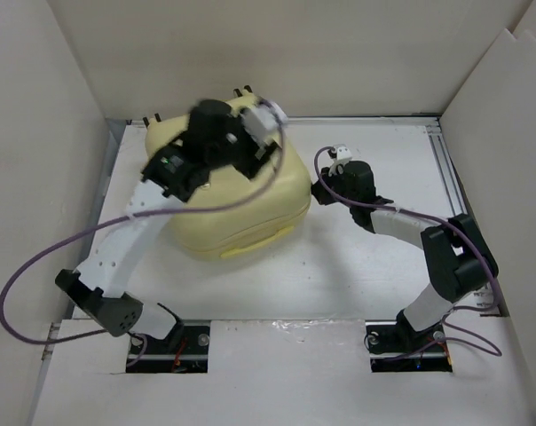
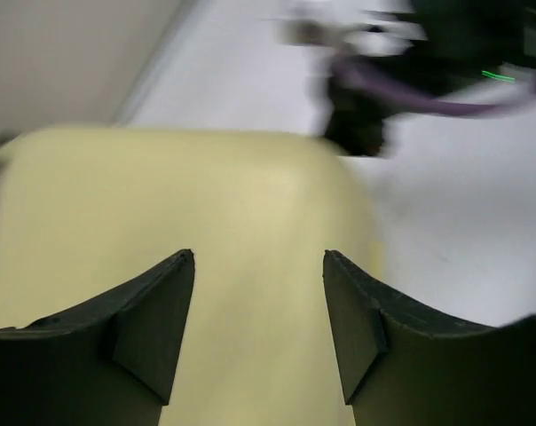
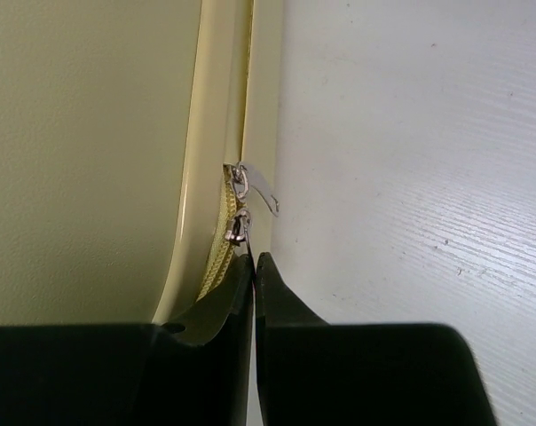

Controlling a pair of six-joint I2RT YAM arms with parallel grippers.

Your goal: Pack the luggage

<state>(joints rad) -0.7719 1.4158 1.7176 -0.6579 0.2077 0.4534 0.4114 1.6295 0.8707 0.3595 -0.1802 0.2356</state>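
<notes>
The luggage is a pale-yellow hard-shell suitcase lying closed on the white table, its wheels at the far side. My left gripper hovers over its top shell, open and empty; in the left wrist view its fingers stand wide apart above the luggage. My right gripper is at the luggage's right side. In the right wrist view it is shut on the thin tab of a metal zipper pull on the luggage's seam. A second zipper pull hangs just beyond it.
White walls enclose the table at left, back and right. A metal rail runs along the right edge. Purple cables loop from both arms; the left one hangs over the table's left side.
</notes>
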